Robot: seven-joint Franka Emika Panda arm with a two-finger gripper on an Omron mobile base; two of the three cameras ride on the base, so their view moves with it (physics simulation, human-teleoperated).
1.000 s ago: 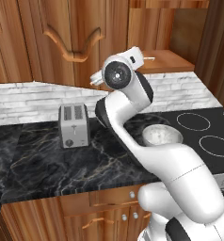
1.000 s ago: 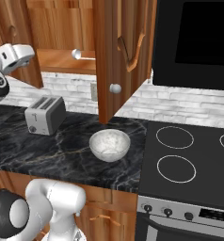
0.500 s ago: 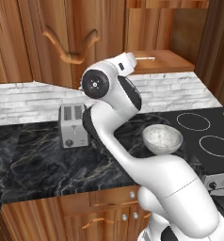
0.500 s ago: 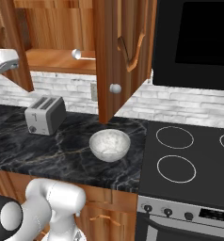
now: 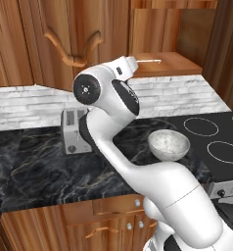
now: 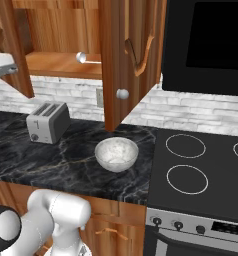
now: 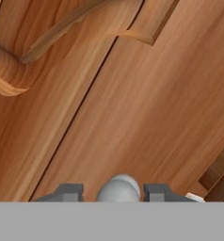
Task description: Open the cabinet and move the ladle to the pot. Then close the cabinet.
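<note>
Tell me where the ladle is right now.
The slim silvery ladle lies on the open reddish-brown wall cabinet's shelf in the right base view, above the silver toaster.

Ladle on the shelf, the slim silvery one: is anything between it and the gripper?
Yes. The gripper straddles the round silver knob on the open left door of the reddish-brown cabinet, so that door stands between it and the slim silvery ladle.

Arm rises from lower right of left base view, bends back at a high elbow, upper centre. Gripper at bottom centre of hand view; fingertips spread apart, a gap on each side, not clamped.
</note>
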